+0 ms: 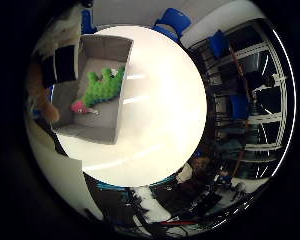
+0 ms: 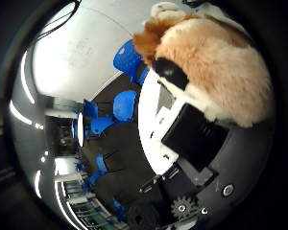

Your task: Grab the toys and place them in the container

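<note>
A brown and white plush toy (image 2: 221,67) fills much of the right thumb side palm view, close to the palm. My hand (image 2: 194,134) is shut on it, with a black finger (image 2: 168,72) curled across its fur. The right little finger side palm view shows a bit of the brown toy (image 1: 40,102) beside the hand's parts (image 1: 62,65). Below lies a grey open container (image 1: 115,50) on a round white table (image 1: 165,110). A green plush toy with a pink end (image 1: 103,86) lies inside the container. The hand is above and beside the container.
Blue chairs (image 2: 125,105) stand around the table, others show at its far side (image 1: 173,18). Metal frames and equipment (image 1: 255,100) stand beyond the table's edge. Dark gear lies on the floor (image 1: 170,205).
</note>
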{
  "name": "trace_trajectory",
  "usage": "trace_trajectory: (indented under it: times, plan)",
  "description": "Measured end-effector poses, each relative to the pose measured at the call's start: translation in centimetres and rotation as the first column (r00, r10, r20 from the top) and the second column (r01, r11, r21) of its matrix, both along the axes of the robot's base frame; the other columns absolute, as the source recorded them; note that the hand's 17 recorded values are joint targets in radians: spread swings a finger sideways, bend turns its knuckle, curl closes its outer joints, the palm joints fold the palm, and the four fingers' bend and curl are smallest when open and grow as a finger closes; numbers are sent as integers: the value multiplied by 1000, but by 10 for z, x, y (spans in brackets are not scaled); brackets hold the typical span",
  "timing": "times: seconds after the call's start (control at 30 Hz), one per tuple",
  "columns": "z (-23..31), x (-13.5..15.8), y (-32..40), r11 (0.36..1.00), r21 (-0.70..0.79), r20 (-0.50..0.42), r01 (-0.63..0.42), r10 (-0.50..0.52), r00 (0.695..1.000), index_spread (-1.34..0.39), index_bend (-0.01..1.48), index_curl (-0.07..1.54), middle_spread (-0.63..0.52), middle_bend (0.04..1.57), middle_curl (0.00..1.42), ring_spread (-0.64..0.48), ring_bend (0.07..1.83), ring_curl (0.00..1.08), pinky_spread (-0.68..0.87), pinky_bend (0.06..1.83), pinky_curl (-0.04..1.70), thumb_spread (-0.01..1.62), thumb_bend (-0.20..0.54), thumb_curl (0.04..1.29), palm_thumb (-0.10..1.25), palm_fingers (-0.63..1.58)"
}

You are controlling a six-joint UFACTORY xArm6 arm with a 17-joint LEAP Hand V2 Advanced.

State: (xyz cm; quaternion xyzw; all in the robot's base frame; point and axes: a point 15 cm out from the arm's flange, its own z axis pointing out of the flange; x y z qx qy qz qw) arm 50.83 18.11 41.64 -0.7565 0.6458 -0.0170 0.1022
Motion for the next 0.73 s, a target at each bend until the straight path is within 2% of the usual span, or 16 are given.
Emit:
trace_trajectory:
  times: [0.07,0.13,0.17,0.3,0.4,0.5,0.73]
  plan:
    - [-6,0,-5,1000,-7,-17,2,-2,1000,-388,397,640,-173,918,549,-217,1082,653,-324,854,868,1148,-23,519,746,282]
    - [-10,0,-11,1000,-12,-33,-4,3,999,-447,390,572,-117,706,462,-71,892,552,-66,807,831,1163,-25,490,716,65]
    - [-12,-2,-13,1000,-12,-44,-13,12,999,-465,381,534,-84,611,420,31,797,495,99,791,799,1166,-23,475,702,12]
    - [-13,-3,-22,999,2,-60,-37,37,998,-482,321,450,-32,466,356,180,591,369,417,701,672,1168,-19,439,684,-7]
    - [-8,-2,-31,999,4,-48,-50,50,998,-487,274,407,-1,375,326,222,499,315,514,623,581,1167,-18,422,680,22]
    - [-6,-8,-40,999,1,-65,-45,45,997,-488,230,382,9,315,314,234,428,281,540,559,512,1162,-19,411,679,65]
    - [21,-56,-67,1000,-9,-145,-27,26,989,-475,181,351,20,236,310,247,319,243,523,457,416,1163,-21,387,667,118]
